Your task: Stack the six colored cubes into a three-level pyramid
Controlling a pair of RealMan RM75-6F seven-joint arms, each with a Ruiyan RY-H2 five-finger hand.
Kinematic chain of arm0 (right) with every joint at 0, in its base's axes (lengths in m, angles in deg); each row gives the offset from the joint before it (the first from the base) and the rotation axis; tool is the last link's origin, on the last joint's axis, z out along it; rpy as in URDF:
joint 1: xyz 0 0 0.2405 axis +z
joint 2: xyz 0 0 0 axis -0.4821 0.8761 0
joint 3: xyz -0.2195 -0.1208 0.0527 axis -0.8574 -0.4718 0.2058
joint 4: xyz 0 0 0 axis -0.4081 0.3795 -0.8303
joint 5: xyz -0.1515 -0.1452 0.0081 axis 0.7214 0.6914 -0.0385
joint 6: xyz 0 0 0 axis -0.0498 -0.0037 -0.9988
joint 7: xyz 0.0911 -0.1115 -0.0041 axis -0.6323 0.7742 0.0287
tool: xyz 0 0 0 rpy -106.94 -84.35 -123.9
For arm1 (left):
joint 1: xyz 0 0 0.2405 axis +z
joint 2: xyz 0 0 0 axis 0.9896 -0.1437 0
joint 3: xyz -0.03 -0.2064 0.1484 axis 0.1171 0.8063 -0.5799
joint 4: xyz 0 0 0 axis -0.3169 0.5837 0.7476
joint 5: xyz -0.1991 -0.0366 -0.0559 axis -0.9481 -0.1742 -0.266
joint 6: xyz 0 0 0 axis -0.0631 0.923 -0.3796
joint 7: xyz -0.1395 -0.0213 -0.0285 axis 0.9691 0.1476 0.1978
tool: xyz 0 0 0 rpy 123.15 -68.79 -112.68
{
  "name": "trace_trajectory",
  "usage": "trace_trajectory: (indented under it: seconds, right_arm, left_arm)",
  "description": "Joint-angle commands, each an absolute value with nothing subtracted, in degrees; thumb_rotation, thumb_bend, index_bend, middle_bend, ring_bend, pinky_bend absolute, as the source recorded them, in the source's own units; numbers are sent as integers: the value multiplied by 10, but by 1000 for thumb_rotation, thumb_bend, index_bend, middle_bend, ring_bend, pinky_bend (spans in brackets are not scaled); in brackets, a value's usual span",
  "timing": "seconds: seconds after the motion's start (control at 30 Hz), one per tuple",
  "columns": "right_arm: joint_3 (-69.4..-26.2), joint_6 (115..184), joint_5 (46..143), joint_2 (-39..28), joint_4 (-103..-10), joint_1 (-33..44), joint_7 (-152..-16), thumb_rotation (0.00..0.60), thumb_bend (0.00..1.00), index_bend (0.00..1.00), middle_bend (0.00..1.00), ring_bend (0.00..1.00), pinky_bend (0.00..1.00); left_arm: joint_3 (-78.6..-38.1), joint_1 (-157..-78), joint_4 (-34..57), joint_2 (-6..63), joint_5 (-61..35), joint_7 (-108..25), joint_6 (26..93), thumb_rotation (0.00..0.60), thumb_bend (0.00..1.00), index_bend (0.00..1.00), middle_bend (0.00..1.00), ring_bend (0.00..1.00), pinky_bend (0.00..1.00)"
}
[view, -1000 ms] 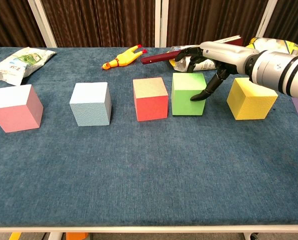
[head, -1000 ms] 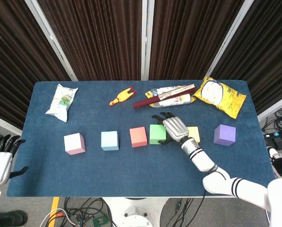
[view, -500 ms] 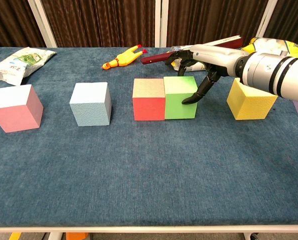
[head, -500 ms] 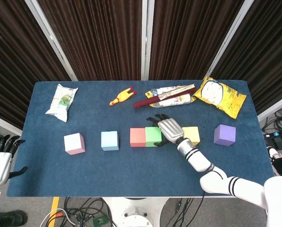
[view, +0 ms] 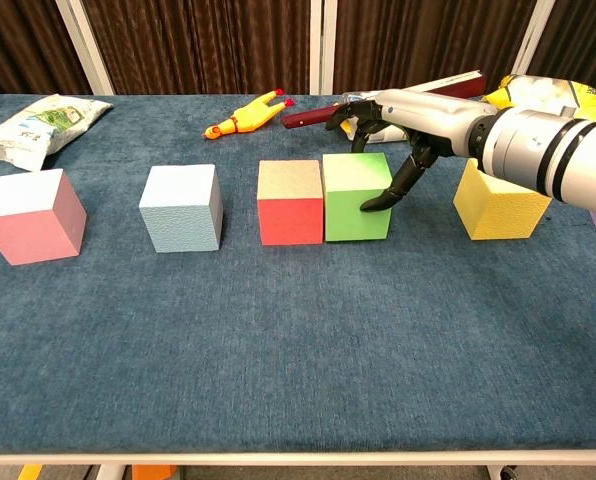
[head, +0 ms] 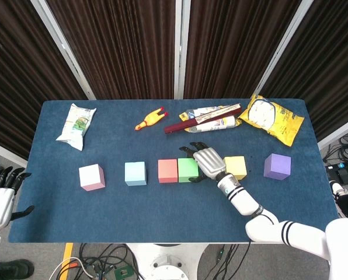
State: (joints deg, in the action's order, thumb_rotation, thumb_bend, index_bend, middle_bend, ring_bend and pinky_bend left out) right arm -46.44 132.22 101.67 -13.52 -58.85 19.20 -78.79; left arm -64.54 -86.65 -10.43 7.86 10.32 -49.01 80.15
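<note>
A row of cubes stands across the blue table: pink point(head: 91, 177) point(view: 32, 216), light blue point(head: 135, 173) point(view: 181, 207), red point(head: 167, 171) point(view: 289, 202), green point(head: 188, 170) point(view: 356, 196), yellow point(head: 235, 167) point(view: 502, 199) and purple point(head: 277, 166). Red and green stand side by side, touching. My right hand point(head: 206, 161) point(view: 403, 125) is over the green cube's right side, fingers spread, the thumb against its front face; it has the cube between thumb and fingers. My left hand point(head: 1, 195) hangs off the table's front left corner, fingers apart and empty.
Along the back of the table lie a white snack bag point(head: 76, 125), a yellow rubber chicken point(head: 150, 119), a dark red stick with a wrapped packet point(head: 204, 119) and a yellow chip bag point(head: 270, 118). Cables lie on the floor below the front edge.
My right hand has pushed the green cube left until it met the red cube, then shoved both slightly further left. The left hand has not moved.
</note>
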Motion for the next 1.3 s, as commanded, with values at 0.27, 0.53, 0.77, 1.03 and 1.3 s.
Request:
trace_trajectory:
  seconds: [0.27,0.53,0.77,1.03,1.3]
  right_arm:
    - [-465,1339,993,-144,-607,183,-759,600,67,155,398,91,110]
    - [-460,1351,985,-157,-612,183,-751,600,68,155,400,91,92]
    - [-459,1361,973,-162,-611,181,-729,600,68,155,401,91,88]
    - [-456,1354,957,-167,-613,185,-718,600,67,156,400,91,82]
    - [-455,1350,949,-172,-609,189,-710,600,68,149,398,91,71]
  left_arm:
    - [-646,-867,-97,82,108,-482,802,600,0,228,151,57,109]
    - [-647,-866,-93,82,108,-477,803,600,0,228,151,57,109]
    - [-647,-866,-89,83,110,-473,804,600,0,228,151,57,109]
    - [-647,-866,-87,84,111,-472,804,600,0,228,151,57,109]
    - [-647,-867,-85,85,109,-470,802,600,0,228,151,57,109]
